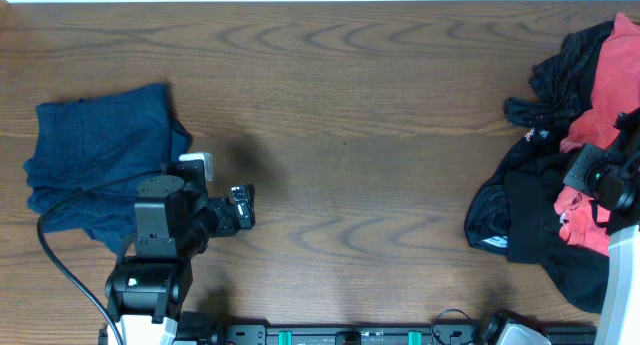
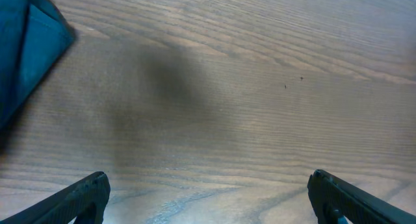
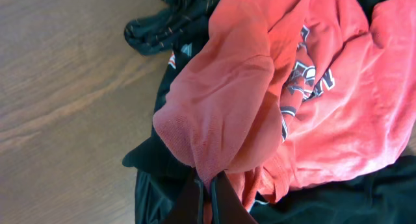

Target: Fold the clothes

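Only right wrist shows right end effector [image 3: 207,184] pinching coral-red T-shirt [image 3: 227,100].

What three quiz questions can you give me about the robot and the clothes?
1. True or false: the left tool is shut.
2. Which cloth does the right tool pinch? A black, B coral-red shirt, C navy.
3. Fill in: the black clothes lie by the ___ arm.
Key: 1 false, it stands open over the bare table; 2 B; 3 right.
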Action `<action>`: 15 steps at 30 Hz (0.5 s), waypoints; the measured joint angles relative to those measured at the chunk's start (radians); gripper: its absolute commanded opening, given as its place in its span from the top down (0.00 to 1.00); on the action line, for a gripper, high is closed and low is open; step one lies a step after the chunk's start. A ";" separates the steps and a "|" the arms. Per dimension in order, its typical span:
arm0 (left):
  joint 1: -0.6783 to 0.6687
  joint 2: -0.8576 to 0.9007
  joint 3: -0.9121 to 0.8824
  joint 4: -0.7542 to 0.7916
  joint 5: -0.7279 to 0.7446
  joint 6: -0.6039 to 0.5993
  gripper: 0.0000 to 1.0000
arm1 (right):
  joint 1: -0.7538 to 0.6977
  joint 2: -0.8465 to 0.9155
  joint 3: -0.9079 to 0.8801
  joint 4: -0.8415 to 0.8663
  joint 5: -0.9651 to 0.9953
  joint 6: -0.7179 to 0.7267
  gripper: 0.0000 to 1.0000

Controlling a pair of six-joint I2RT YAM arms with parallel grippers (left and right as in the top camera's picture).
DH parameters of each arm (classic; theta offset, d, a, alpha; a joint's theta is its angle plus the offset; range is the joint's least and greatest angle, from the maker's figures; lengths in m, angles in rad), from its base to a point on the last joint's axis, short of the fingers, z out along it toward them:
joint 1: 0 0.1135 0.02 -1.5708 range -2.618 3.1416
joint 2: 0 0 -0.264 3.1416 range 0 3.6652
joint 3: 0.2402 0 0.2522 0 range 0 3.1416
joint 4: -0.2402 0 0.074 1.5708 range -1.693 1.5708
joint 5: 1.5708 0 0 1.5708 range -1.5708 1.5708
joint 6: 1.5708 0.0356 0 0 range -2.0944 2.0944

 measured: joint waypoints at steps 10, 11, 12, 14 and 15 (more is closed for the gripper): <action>0.000 0.000 0.000 0.000 0.000 -0.002 0.02 | 0.000 0.024 0.000 -0.005 0.000 0.000 0.93; 0.000 0.000 0.000 0.000 0.000 -0.002 0.02 | 0.000 0.024 0.000 -0.006 0.000 -0.001 0.92; 0.000 0.000 0.000 0.000 0.000 -0.002 0.01 | 0.000 0.024 0.000 -0.010 0.000 -0.004 0.92; 0.000 0.000 0.000 0.000 0.000 -0.002 0.02 | 0.000 0.024 0.000 -0.016 0.000 -0.004 0.94; 0.000 0.000 0.000 0.000 0.000 -0.002 0.01 | 0.000 0.024 0.000 -0.019 0.000 -0.004 0.96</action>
